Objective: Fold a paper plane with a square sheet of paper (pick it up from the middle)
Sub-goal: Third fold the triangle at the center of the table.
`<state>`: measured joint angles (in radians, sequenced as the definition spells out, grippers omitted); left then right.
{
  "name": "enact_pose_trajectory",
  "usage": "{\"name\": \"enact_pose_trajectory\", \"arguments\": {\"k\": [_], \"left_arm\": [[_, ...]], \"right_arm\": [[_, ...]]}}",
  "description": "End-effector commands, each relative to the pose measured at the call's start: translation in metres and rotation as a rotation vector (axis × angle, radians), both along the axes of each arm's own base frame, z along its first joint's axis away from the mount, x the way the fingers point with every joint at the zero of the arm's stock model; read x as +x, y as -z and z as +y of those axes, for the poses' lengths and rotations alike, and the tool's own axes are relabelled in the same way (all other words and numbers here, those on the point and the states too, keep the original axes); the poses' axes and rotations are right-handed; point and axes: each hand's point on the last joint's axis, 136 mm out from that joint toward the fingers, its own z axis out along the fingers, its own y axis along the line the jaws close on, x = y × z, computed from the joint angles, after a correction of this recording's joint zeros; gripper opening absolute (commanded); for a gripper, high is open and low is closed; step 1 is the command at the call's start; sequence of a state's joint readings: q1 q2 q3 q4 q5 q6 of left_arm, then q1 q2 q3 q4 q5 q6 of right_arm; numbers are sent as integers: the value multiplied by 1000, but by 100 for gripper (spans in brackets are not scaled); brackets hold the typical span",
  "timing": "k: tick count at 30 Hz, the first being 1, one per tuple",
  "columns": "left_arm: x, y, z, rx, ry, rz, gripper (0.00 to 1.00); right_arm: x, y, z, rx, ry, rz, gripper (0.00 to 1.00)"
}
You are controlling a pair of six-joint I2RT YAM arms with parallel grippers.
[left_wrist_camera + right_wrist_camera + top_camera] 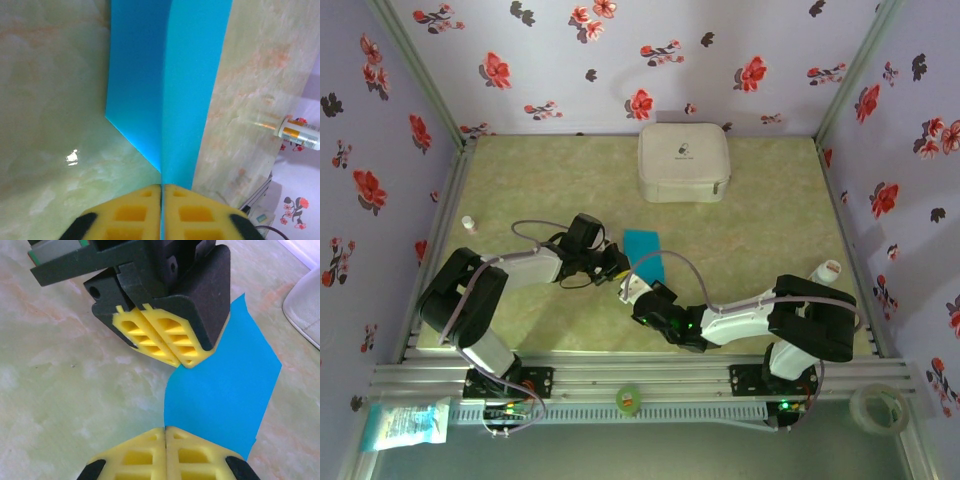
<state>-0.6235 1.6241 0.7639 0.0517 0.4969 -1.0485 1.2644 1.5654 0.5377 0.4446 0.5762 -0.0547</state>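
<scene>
The square sheet of paper (645, 250) is bright turquoise and folded along a centre crease. It stands up off the table (750, 230) between my two grippers. My left gripper (161, 186) is shut on one end of the crease, and the paper (165, 75) fans away from its yellow pads. In the right wrist view the left gripper (182, 362) pinches the left edge of the sheet (225, 395). My right gripper (165, 428) is shut, and the paper's near edge runs into the seam of its pads. From above, the two grippers (615, 262) (632, 290) sit close together. A paper plane is out of view.
A white zip case (684, 162) lies at the back centre of the table. A small white bottle (469, 223) stands at the left edge and another bottle (825, 270) at the right. A tape roll (877, 405) rests on the front rail.
</scene>
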Motion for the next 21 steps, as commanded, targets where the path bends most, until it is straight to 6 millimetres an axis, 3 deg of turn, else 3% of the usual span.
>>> {"name": "enact_pose_trajectory", "arguments": {"k": [1,5,13,17,21], "left_arm": [[9,-19,1,-5,-6,-69,19],[13,-29,20,74,-36,-123,33],[23,-59,70,160,-134,-219,40],[25,-71,79,162,-138,-247,40],[27,-82,74,132,-100,-276,39]], "right_arm": [[-2,-3,0,50,19,23,0],[-3,-3,2,120,16,100,0],[-5,-18,20,506,-38,562,0],[-4,-27,27,597,-59,693,0],[-3,-32,30,630,-78,755,0]]}}
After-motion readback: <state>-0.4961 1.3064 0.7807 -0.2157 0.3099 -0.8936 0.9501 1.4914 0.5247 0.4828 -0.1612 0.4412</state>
